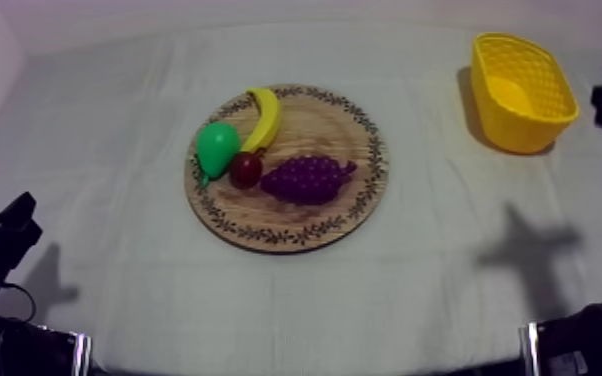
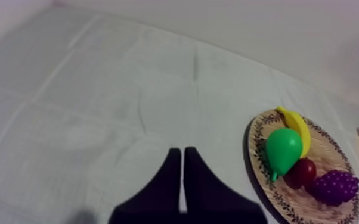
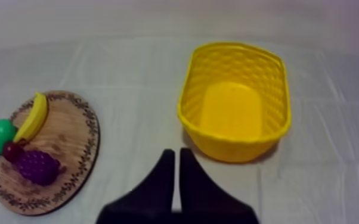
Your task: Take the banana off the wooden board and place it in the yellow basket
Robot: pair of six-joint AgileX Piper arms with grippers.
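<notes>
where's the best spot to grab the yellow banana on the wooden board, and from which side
Grip the yellow toy banana at its far half, near the rim of the round wooden board, coming down from above and closing across its narrow width. That half lies free; the green pear and small red fruit crowd its near end.

Banana (image 1: 263, 118): yellow, bent, lying flat on far part of wooden board (image 1: 327, 125), one tip reaching patterned rim. Not in any jaws. Wooden board: round, flat on desk, ahead of left jaws and off to their right, ahead of right jaws and off to their left. Yellow basket (image 1: 521, 128): upright, open side up, nothing inside, on desk just ahead of right jaws, well apart from board.
</notes>
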